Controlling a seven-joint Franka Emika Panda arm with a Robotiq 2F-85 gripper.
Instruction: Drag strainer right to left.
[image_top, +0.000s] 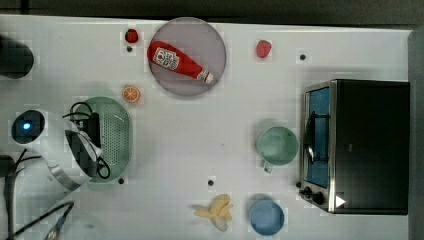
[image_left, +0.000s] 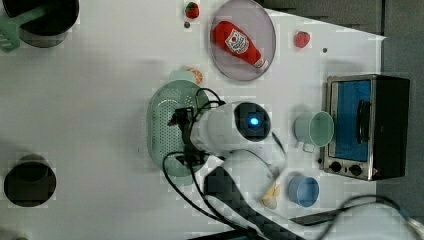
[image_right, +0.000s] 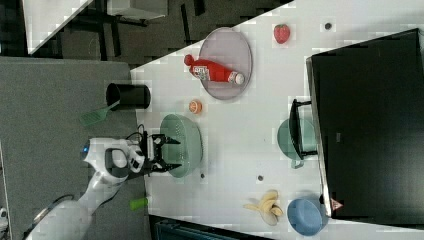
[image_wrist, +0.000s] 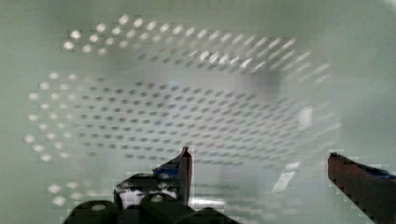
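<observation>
Right view shows the wide-open fingers (image_right: 169, 154) poised at the rim of the pale mint-green oval plastic strainer (image_right: 184, 145), which sits near the white tabletop's (image_right: 240, 135) edge beside the arm's base, long axis in line with the fingers' spread, nothing gripped.

You see the white tabletop (image_top: 210, 145) evenly and brightly lit; soft shadows fall beside the black toaster oven (image_top: 370, 145). All off-arm views show blocky compression. In the wrist view, the pale mint-green perforated plastic strainer (image_wrist: 187, 107) appears blurred and hazy.
</observation>
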